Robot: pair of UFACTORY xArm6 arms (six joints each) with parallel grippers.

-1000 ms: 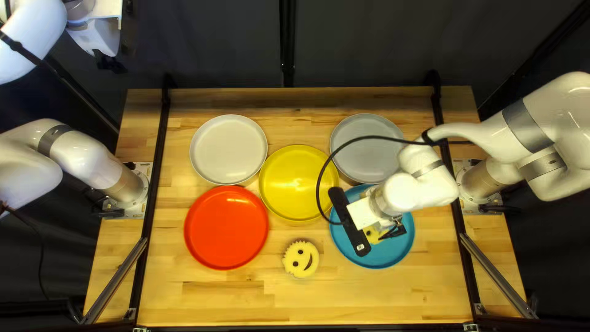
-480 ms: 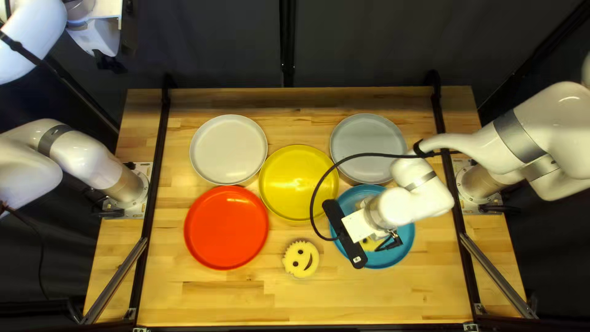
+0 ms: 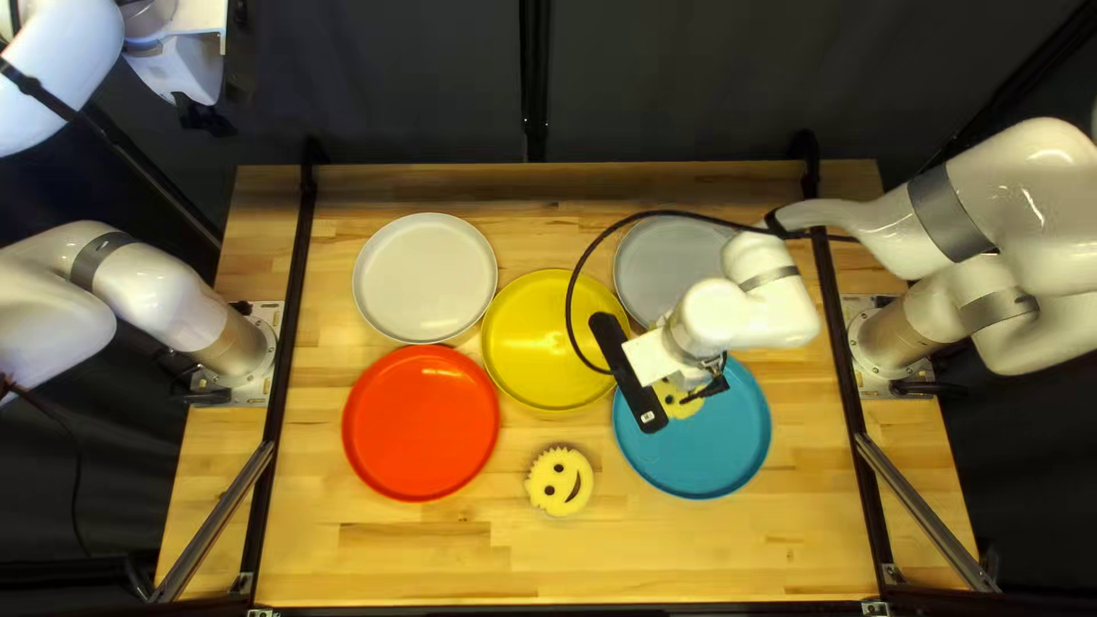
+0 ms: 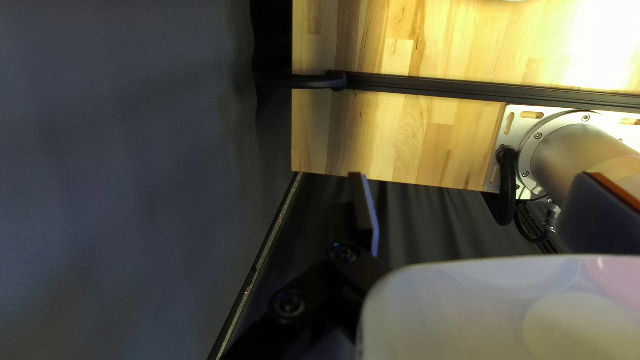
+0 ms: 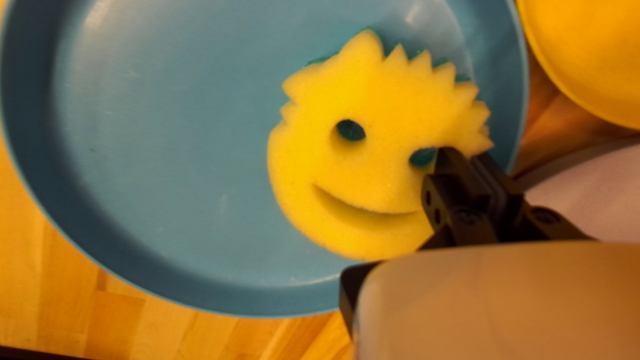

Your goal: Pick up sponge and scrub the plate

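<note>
In the top left view my right gripper [image 3: 704, 391] is over the far-left part of the blue plate [image 3: 714, 451], by a yellow smiley sponge [image 3: 682, 406] partly hidden beneath the arm. The right wrist view has the right gripper [image 5: 475, 160] shut on the jagged-edged sponge [image 5: 373, 173], near one eye hole, over the blue plate [image 5: 167, 147]; green shows under its edge. My left gripper [image 3: 203, 117] hangs at the upper left of the top left view, away from the plates. In the left wrist view that gripper [image 4: 477, 210] is open, nothing between its fingers.
Another smiley sponge [image 3: 560, 480] lies on the table [image 3: 457, 560]. Red [image 3: 421, 423], yellow [image 3: 537, 354], white [image 3: 425, 278] and grey [image 3: 669, 269] plates stand around. The right arm's black cable loops above the yellow and grey plates.
The right gripper and its sponge first shifted slightly left and nearer, then swung toward the table's far side across the blue plate. My left arm and the plates stayed still.
</note>
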